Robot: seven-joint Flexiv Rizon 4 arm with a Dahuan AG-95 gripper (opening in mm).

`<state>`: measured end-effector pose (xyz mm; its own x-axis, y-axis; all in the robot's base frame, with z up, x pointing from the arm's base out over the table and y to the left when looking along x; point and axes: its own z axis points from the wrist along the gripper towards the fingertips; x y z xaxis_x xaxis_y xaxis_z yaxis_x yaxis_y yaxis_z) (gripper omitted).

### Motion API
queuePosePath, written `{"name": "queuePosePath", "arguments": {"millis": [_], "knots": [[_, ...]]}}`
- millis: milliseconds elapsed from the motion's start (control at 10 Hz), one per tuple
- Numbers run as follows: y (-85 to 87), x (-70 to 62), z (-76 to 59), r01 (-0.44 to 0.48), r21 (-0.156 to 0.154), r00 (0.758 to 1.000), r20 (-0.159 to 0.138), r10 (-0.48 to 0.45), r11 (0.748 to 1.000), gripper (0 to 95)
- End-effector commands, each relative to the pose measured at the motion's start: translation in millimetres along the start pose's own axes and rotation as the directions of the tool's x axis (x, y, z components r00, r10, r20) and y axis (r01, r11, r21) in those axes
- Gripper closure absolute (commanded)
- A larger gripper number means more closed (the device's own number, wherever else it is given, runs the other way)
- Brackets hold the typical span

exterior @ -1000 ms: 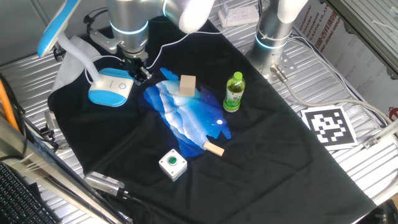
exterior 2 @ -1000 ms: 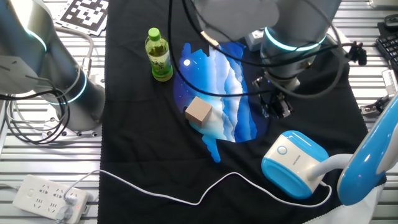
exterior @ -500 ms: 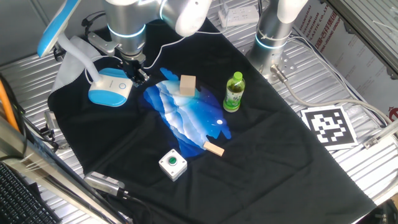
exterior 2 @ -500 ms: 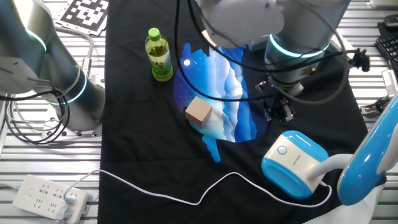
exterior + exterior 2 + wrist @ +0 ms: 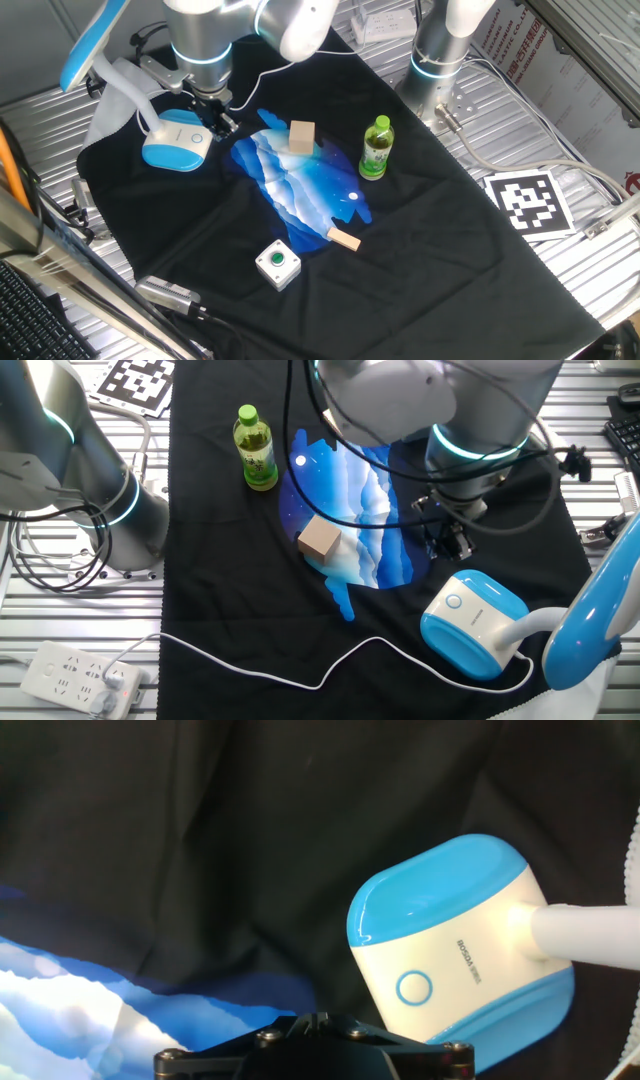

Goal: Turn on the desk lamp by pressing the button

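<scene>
Gripper point(image 5: 451, 546) is hanging just off the free end of the desk lamp point(image 5: 474, 622) base, the end facing away from the white neck, and it is not touching the lamp in any view. Its fingers are closed: the two fixed views show them pressed together at the wrist, though the hand view shows just the black mounting edge at the bottom of the picture, no fingertips.

The lamp base is sitting on the black cloth point(image 5: 420, 250) at the table's edge, with its long axis running from the neck toward the blue mountain-print patch point(image 5: 300, 180). The button point(image 5: 414, 988), a small pale ring on the white top of the base, is lying on the half of the base nearer the gripper.

In the hand view the ring is showing to the right of centre and slightly ahead of the hand, so I judge the coming move as a short sideways shift over the base, toward the neck, followed by a straight press down. In the other fixed view the button point(image 5: 455, 601) is lying just below the gripper in the picture.
</scene>
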<state>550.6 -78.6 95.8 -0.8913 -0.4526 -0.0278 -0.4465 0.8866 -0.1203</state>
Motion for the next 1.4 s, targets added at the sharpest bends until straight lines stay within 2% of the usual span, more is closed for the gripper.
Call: {"name": "queuePosePath", "arguments": {"millis": [100,500,900,1400], "knots": [[-0.8,-1.4,2.1,0.002,0.008,1.000,-0.005,-0.002,1.000,95.0],[-3.1,-1.1,6.3,-0.008,0.039,1.000,-0.015,0.008,0.999,95.0],[-13.7,0.6,10.8,0.010,0.031,1.000,-0.006,-0.010,0.999,95.0],[-23.0,-5.3,14.4,0.010,0.023,1.000,-0.001,-0.010,1.000,95.0]]}}
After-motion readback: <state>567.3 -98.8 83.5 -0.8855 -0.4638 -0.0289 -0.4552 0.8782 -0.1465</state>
